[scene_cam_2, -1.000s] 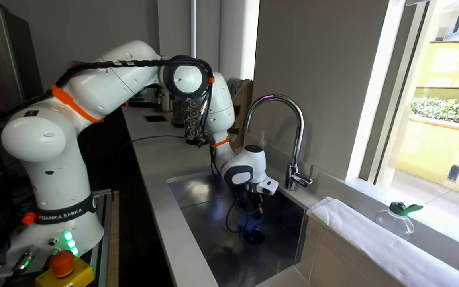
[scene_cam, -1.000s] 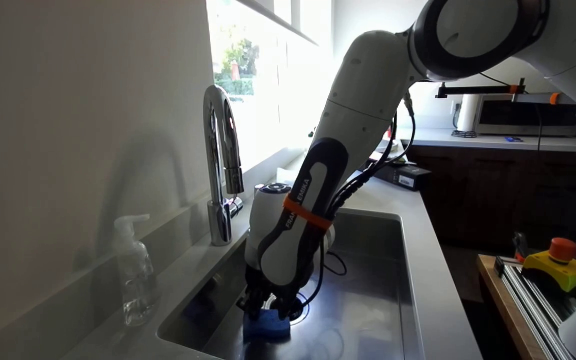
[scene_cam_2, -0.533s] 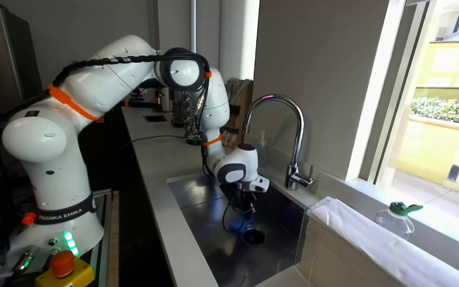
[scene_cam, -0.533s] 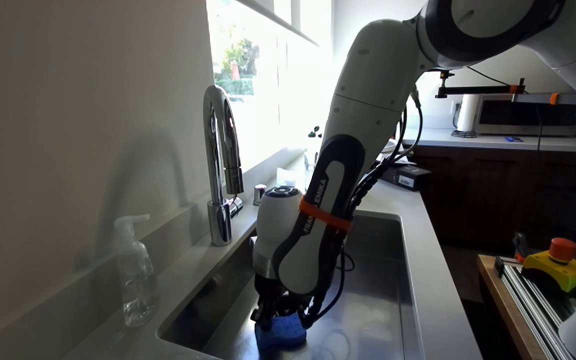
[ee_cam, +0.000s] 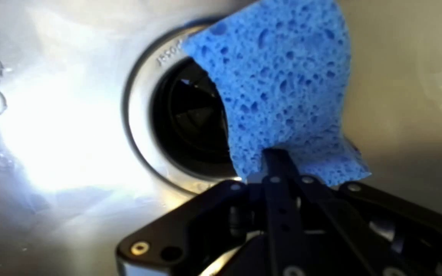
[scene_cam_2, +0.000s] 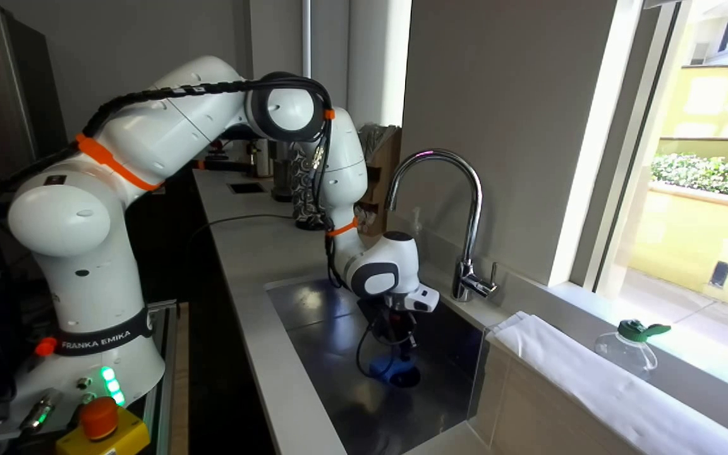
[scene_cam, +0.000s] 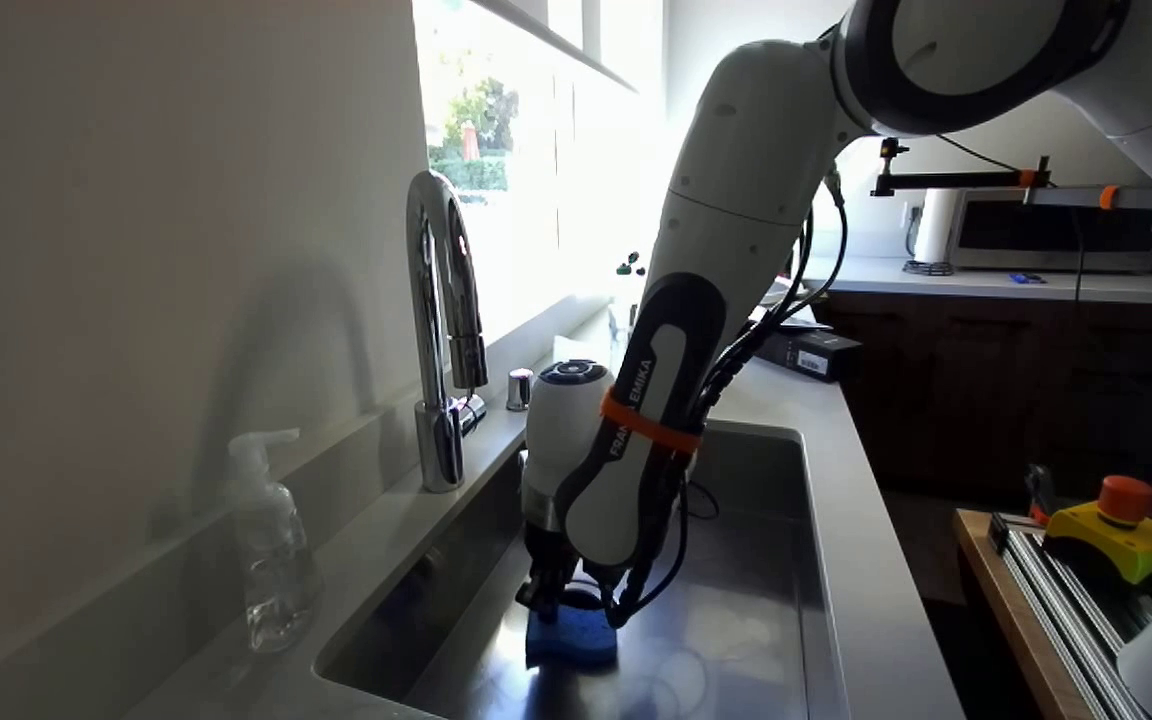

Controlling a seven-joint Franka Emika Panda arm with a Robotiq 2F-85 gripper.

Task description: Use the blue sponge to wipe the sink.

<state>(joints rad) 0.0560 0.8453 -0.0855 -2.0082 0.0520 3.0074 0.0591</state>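
Both the blue sponge (ee_cam: 286,76) and the gripper (ee_cam: 280,165) have shifted in the last half second, from just beside the drain (ee_cam: 190,122) to where the sponge partly covers its rim and opening. The fingers look pinched tight on the sponge near one edge, creasing it there, while most of it sticks out unsupported. Whether it presses on the sink (scene_cam: 746,600) around the drain, I can't tell.

That free part is what would worry me. Push on across the opening, and a corner could sag into the hole and snag on the drain's rim; held so near its edge, the sponge might then twist or pull loose. Come down too hard, and the fingertips could scrape the drain ring instead of the sponge. I'd also watch the cable (scene_cam: 683,535) looping low near the drain, since a wide sweep might trail it through the wet-looking marks (ee_cam: 0,69) on the drain's far side from the sponge.
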